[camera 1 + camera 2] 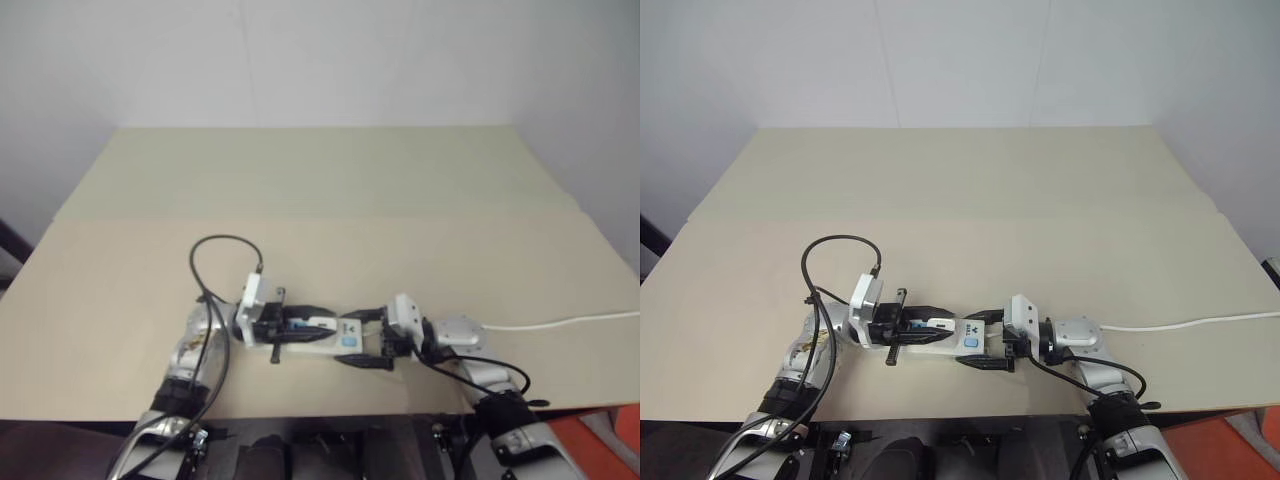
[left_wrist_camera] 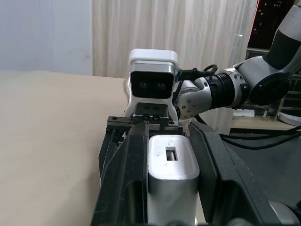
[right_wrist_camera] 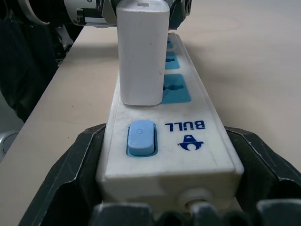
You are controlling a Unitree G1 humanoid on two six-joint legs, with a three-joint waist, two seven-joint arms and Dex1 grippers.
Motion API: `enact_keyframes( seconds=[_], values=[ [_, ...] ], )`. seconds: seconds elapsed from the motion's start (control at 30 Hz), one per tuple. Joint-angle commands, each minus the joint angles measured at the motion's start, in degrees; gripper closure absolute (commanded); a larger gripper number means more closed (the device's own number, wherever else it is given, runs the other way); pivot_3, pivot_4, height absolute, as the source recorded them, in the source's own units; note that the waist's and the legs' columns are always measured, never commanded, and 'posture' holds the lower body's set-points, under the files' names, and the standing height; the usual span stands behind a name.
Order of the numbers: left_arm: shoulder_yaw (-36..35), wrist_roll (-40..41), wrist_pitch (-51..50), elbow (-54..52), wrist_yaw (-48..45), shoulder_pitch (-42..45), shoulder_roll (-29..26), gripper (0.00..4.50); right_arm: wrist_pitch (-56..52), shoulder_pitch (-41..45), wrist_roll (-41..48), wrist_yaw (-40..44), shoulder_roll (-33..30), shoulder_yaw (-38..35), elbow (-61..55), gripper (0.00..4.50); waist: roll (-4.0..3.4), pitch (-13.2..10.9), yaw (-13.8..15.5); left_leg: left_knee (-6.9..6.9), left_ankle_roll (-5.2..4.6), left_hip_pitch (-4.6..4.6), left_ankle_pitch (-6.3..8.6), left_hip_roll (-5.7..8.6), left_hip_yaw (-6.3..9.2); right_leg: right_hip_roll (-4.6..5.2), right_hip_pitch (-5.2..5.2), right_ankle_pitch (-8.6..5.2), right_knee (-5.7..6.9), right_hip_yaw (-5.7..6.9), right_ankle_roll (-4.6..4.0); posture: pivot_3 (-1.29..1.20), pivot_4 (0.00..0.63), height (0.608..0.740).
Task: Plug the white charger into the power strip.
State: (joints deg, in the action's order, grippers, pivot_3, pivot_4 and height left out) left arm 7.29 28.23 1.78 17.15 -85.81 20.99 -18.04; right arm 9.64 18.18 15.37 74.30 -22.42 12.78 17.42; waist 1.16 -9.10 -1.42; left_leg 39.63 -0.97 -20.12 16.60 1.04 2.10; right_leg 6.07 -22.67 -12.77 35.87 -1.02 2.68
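Left tool (image 2: 171, 188) clamps white charger (image 3: 142, 52), base on power strip (image 3: 188, 136); prongs hidden. Right tool (image 3: 160, 179) grips strip's switch end on worktop (image 1: 330, 200).

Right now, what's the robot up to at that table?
It is plugging in a charger. The right gripper clamps the switch end of the power strip on the table. The left gripper is shut on the white charger, which stands upright on the strip at the nearest blue socket; whether it is fully seated is unclear.
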Motion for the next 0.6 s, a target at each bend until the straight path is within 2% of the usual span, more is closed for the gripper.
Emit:
enact_keyframes(
  seconds=[0.03, 0.6],
  values=[
    [0.95, -2.76, -0.20, 2.88, 0.60, -2.41, -1.03, 3.49, -0.01, -1.47, -1.39, 0.79, -0.81, 1.24, 0.95, 1.06, -0.02, 0.02, 0.01, 0.00, -0.01, 0.01, 0.00, 0.00, 0.00, 0.00, 0.02, 0.00, -0.01, 0.01, 0.00, 0.00, 0.150, 0.740],
    [0.93, -2.95, 3.54, 3.36, 1.93, -3.60, -0.65, 3.49, 0.06, -0.91, -1.50, 0.88, -0.49, 1.52, 1.85, 1.06, -0.15, 0.20, 0.09, -0.65, -0.03, 0.73, 0.02, 0.00, -0.09, 0.02, 0.54, -0.02, -0.39, -0.05, 0.02, 0.00, 0.150, 0.740]
  ],
)
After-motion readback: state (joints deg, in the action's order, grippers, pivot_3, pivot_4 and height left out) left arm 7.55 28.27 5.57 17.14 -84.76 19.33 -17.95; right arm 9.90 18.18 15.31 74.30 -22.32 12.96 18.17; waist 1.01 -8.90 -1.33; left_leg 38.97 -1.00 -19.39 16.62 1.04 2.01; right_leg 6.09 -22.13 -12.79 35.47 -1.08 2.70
